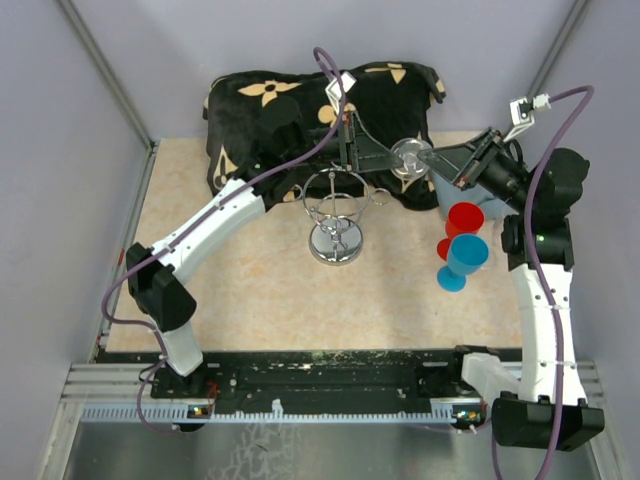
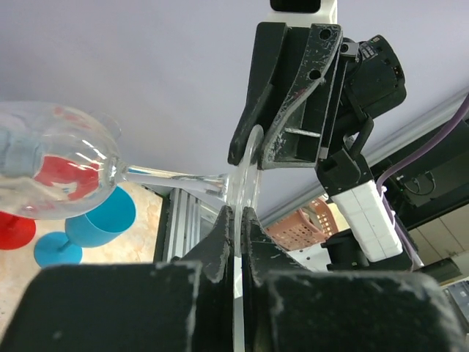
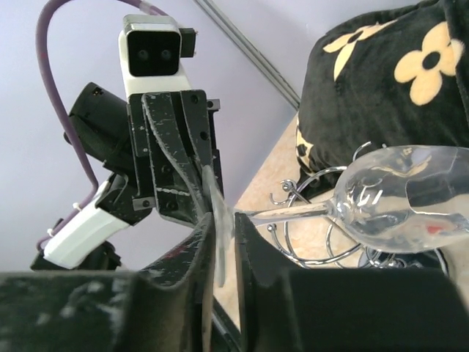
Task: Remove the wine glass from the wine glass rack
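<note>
Clear glass is nearly vanishing in the view from above. Only the round foot of the wine glass (image 1: 408,155) is showing plainly there, shining against the black flowered cloth (image 1: 280,100). Its bowl is hardly to be made out. In the left wrist view the bowl is running off the left edge, and the red cup and the blue cup (image 1: 467,255) are showing warped through it. In the right wrist view the bowl is being cut off at the right edge.

The left pincer (image 2: 237,220) is clamping the rim of the foot, its fingers almost together with only the thin disc between them. The right pincer (image 3: 220,238) is letting go of the opposite edge of the same foot, and the two are facing each other across it. The glass is hanging upside down in the air, with its bowl pointing down at the bench.

The wine glass rack (image 1: 337,240) is standing upright on the bench (image 1: 250,290), nearer the arm bases and to the left of the held glass, apart from it. From the right wrist its wire loops are showing behind the stem.
</note>
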